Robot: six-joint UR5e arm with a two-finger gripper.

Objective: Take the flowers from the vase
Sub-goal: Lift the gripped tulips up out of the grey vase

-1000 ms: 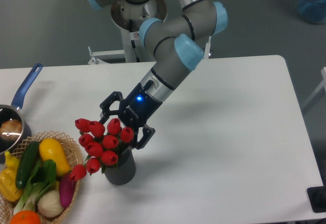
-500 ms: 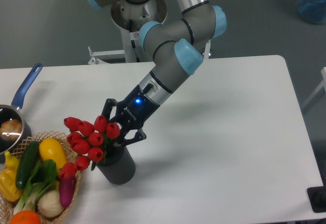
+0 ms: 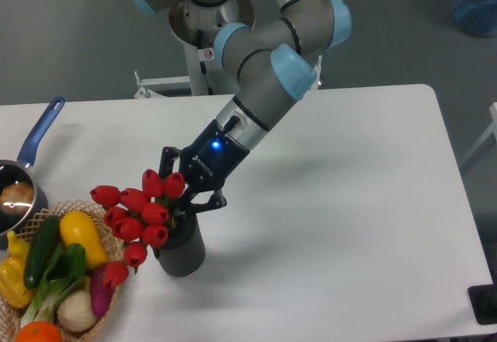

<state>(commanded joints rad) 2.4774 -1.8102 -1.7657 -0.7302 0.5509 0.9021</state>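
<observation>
The flowers (image 3: 138, 216), a bunch of red tulip buds on green stems, lean out to the left of the vase (image 3: 182, 253), a dark grey ribbed pot near the table's front edge. Their stems still reach down into the vase's mouth. My gripper (image 3: 189, 197) comes in from the upper right and sits just above the vase rim. Its black fingers (image 3: 210, 200) are closed around the stems behind the buds. The fingertips are partly hidden by buds and leaves.
A wicker basket (image 3: 116, 237) of yellow, green and purple vegetables stands directly left of the vase, under the hanging buds. A blue-handled saucepan (image 3: 23, 179) sits at the left edge. The white table (image 3: 349, 225) stretches to the right.
The gripper has closed in on the stems just above the vase. The bunch has tipped and swung left over the basket, its lowest buds now hanging lower. The vase has stayed put.
</observation>
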